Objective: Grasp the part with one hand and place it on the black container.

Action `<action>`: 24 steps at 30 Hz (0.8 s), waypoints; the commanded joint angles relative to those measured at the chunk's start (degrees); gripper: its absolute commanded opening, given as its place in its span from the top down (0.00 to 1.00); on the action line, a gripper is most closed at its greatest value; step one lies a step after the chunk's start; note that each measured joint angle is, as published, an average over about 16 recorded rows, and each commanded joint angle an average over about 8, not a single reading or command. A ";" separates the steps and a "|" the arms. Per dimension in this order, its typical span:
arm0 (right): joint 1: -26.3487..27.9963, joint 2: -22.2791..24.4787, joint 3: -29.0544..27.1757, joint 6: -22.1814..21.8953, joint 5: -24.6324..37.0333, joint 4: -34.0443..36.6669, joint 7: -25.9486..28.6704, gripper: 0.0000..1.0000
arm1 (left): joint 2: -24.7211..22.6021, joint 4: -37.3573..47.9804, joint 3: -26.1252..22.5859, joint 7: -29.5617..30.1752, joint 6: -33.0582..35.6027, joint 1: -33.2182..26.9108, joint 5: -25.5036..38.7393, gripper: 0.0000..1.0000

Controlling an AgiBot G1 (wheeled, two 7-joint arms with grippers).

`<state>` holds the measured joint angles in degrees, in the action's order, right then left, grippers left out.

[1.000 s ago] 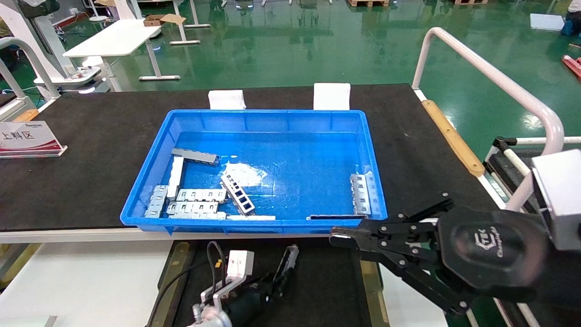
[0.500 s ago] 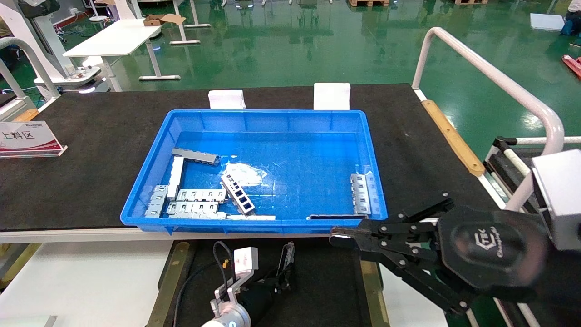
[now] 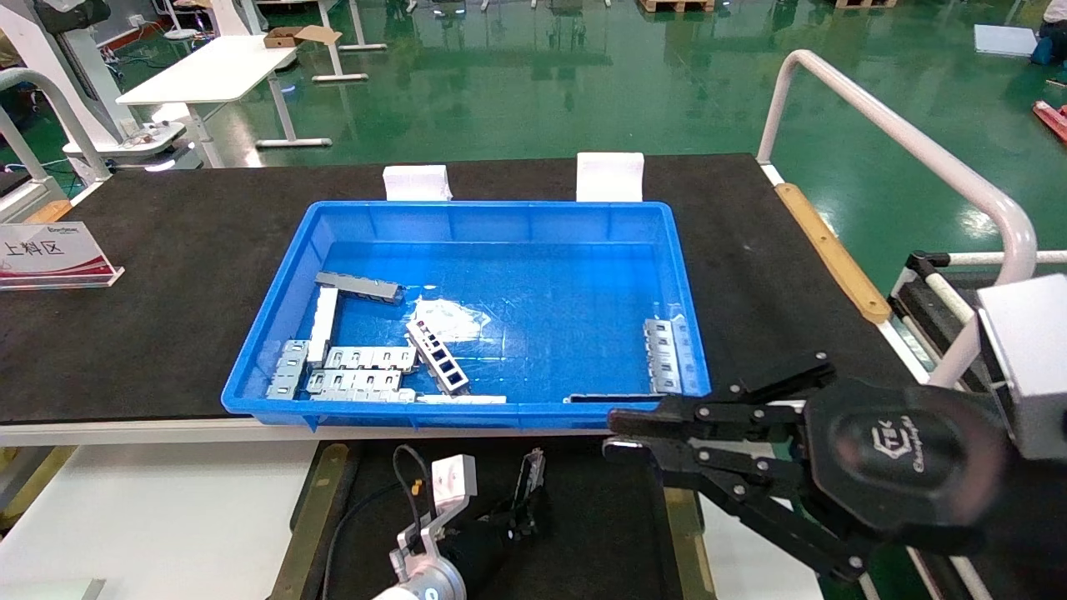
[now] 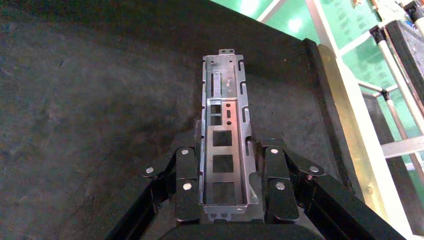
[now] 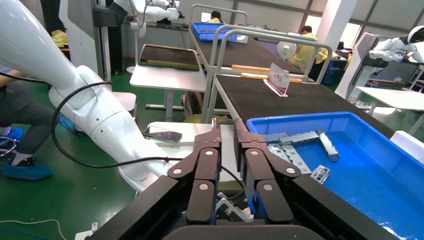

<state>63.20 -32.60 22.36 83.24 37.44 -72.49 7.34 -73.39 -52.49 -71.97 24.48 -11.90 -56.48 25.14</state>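
My left gripper (image 3: pixel 523 510) is shut on the part (image 3: pixel 531 468), a slim silver channel with rectangular cutouts. It holds the part low over the black container (image 3: pixel 596 521), the flat black tray with brass strips in front of the blue bin. In the left wrist view the part (image 4: pixel 223 90) sits between the fingers (image 4: pixel 187 165) of the gripper (image 4: pixel 228 152) and reaches out over the tray (image 4: pixel 90 100). I cannot tell whether it touches the tray. My right gripper (image 3: pixel 610 433) hangs by the bin's front right corner, empty, fingers slightly apart; it also shows in the right wrist view (image 5: pixel 226 131).
The blue bin (image 3: pixel 275 329) on the black tabletop holds several grey metal strips and channels (image 3: pixel 358 371), mostly at its front left. A brass strip (image 3: pixel 321 500) edges the tray. A sign (image 3: pixel 50 254) stands far left. A white rail (image 3: pixel 909 146) runs along the right.
My left gripper has shifted a little to the right with the part, which now points more straight away from me. The right gripper's fingers have parted slightly.
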 commanded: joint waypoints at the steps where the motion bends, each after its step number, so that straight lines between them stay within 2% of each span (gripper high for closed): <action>1: 0.00 0.00 0.00 0.00 0.00 0.00 0.00 0.00 | 0.02 -0.25 -0.63 0.08 -0.49 -0.16 -0.86 0.00; 7: 0.00 0.00 0.00 0.00 0.00 0.00 0.00 0.00 | 0.75 -1.90 -2.02 -0.41 -1.04 -0.78 -1.98 0.00; 11: 0.00 0.00 0.00 0.00 0.00 0.00 0.00 0.00 | 2.89 -4.80 -2.62 -1.50 -0.13 -1.14 -1.10 0.00; 17: 0.00 0.00 0.01 0.00 0.00 0.00 0.00 0.00 | 9.26 -11.86 -2.79 -4.40 4.06 -0.89 2.71 0.00; 24: 0.00 0.00 0.01 0.00 -0.01 0.00 0.00 0.00 | 16.84 -18.46 -0.65 -7.72 12.10 -0.09 6.95 0.00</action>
<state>63.20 -32.60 22.37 83.24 37.43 -72.49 7.33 -56.91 -70.27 -72.45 16.48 0.63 -56.59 31.90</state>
